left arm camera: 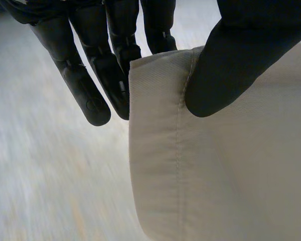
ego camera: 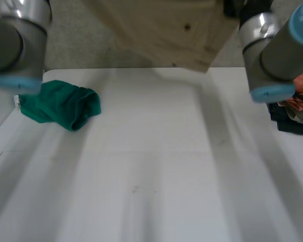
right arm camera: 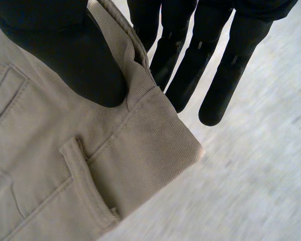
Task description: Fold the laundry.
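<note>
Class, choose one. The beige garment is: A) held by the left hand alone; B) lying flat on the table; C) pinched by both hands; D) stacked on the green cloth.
C: the left hand pinches the beige garment at a stitched edge, the right hand near a belt loop.

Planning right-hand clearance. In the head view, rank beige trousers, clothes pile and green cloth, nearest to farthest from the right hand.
1. beige trousers: pinched in the right hand itself, held up over the far side of the table.
2. clothes pile: at the table's right edge, beside the right arm.
3. green cloth: bunched on the table's left side, near the left arm.
</note>
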Action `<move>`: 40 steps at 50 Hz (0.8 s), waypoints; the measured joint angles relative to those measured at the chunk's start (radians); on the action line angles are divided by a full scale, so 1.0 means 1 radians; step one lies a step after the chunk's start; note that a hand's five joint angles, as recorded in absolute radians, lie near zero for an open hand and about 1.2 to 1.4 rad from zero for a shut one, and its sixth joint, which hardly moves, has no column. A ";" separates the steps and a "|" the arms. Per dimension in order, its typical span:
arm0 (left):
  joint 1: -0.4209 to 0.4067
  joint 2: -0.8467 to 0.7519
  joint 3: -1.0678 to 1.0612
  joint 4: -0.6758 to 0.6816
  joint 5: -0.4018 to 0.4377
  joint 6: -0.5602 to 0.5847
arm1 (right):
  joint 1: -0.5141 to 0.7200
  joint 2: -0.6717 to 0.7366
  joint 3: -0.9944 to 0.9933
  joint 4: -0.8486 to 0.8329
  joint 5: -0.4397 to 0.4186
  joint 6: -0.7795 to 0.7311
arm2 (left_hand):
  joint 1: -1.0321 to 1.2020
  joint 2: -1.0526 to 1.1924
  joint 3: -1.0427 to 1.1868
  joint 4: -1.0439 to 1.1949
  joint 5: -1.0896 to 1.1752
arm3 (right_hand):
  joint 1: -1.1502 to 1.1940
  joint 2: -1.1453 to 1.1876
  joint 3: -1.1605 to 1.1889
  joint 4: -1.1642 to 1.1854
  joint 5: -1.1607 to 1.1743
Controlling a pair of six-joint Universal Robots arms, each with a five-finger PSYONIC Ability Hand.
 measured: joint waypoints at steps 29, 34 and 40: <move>-0.151 0.170 -0.777 -0.600 -0.064 0.386 | 0.006 -0.103 0.633 0.539 -0.118 -0.510 | 0.000 0.000 0.000 0.000 0.000 | 0.000 0.000 0.000 0.000 0.000; -0.179 0.230 -0.825 -0.773 -0.078 0.437 | -0.011 -0.206 0.773 0.710 -0.083 -0.624 | 0.000 0.000 0.000 0.000 0.000 | 0.000 0.000 0.000 0.000 0.000; -0.215 0.254 -0.839 -0.981 -0.089 0.484 | -0.032 -0.280 0.886 0.824 -0.065 -0.704 | 0.000 0.000 0.000 0.000 0.000 | 0.000 0.000 0.000 0.000 0.000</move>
